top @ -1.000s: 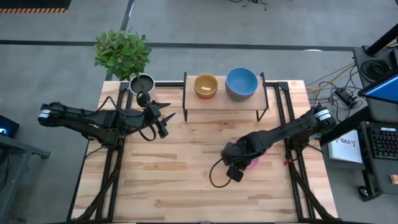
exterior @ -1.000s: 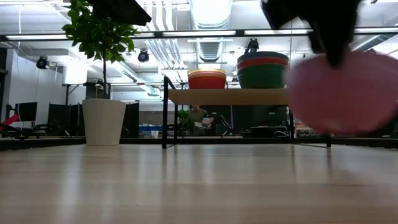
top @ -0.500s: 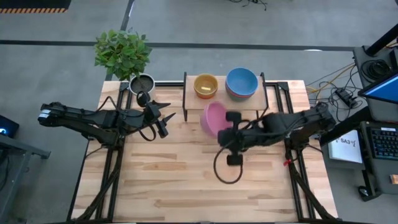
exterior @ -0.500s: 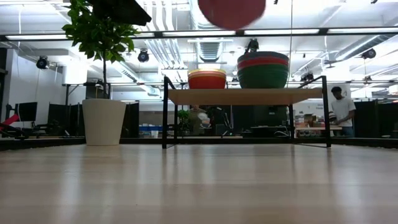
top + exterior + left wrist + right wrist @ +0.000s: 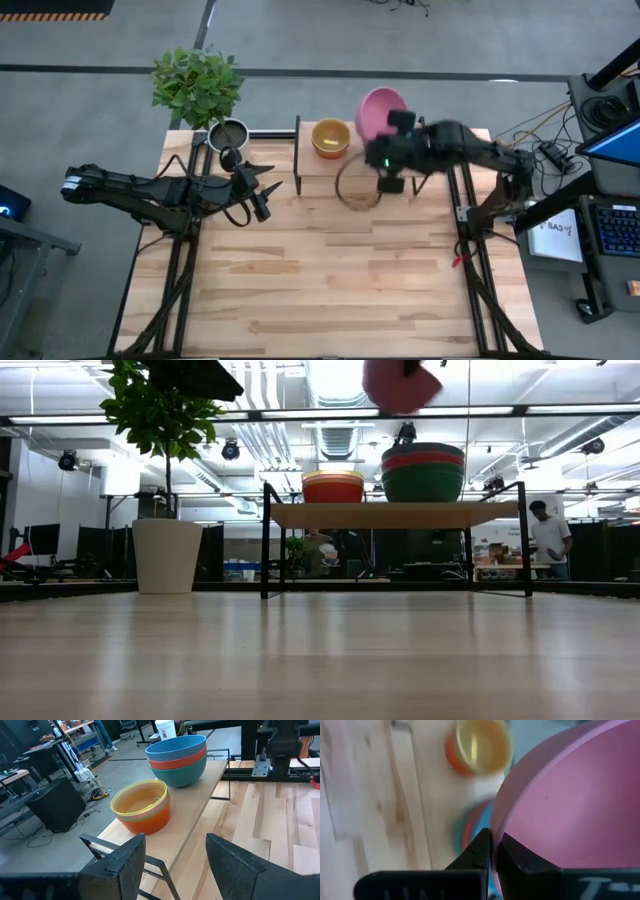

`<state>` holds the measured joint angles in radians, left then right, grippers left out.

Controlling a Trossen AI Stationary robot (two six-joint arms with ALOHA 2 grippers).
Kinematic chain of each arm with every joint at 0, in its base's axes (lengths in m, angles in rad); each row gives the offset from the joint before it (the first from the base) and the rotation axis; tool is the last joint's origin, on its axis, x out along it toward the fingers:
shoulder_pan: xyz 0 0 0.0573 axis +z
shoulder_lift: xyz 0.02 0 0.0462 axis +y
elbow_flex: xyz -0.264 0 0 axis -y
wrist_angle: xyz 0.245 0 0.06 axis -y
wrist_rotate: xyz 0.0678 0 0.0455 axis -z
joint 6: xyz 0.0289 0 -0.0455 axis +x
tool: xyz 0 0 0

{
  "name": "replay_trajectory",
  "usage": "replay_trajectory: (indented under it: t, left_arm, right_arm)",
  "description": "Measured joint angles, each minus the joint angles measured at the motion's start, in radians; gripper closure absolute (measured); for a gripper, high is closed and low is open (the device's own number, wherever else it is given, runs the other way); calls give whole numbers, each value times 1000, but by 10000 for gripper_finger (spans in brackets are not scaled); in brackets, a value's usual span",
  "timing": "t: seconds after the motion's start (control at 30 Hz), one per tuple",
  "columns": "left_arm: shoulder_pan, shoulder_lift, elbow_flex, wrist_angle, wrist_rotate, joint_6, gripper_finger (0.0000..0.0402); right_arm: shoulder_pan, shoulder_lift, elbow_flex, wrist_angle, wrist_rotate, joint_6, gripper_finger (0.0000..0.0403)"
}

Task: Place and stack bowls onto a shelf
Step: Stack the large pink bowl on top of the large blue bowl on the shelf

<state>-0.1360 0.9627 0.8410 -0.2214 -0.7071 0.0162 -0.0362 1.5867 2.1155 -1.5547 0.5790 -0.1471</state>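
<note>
The light-wood shelf (image 5: 330, 165) on black legs stands at the table's far side. On it sit a stack of small bowls, yellow on orange (image 5: 142, 806), and a stack of large bowls, blue on red on teal (image 5: 178, 759). My right gripper (image 5: 493, 851) is shut on the pink bowl (image 5: 378, 110), high above the large stack. The pink bowl also shows at the top of the low view (image 5: 400, 382). My left gripper (image 5: 175, 855) is open and empty over the table's left part, near the shelf's left end. My right gripper pinches the pink bowl's rim (image 5: 496, 827) between its two fingers, one finger inside the bowl (image 5: 520, 860) and one outside (image 5: 479, 851). The bowl is lifted clear, tilted, high above the shelf and the blue-topped stack.
A white plant pot (image 5: 227, 133) with a green plant (image 5: 197, 82) stands at the far left corner, next to the shelf's left end. A person (image 5: 546, 540) stands in the room behind the table. A loop of black cable (image 5: 357, 185) hangs below my right arm.
My right gripper has carried the pink bowl up from the table's right middle and toward the far edge, until it hangs above the large bowl stack on the shelf. The bowl has been lifted clear and tipped on the way. My left arm has kept still.
</note>
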Motion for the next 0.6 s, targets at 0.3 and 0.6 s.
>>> replay_trajectory:
  t: [0.3, 0.6]
  left_arm:
    - [0, 0, 0, 0, 0, 0, 210]
    - [0, 0, 0, -1, 0, 0, 210]
  right_arm:
    - [-265, 15, -22, -17, -268, -75, 392]
    - [-354, 53, -26, -16, -407, -111, 392]
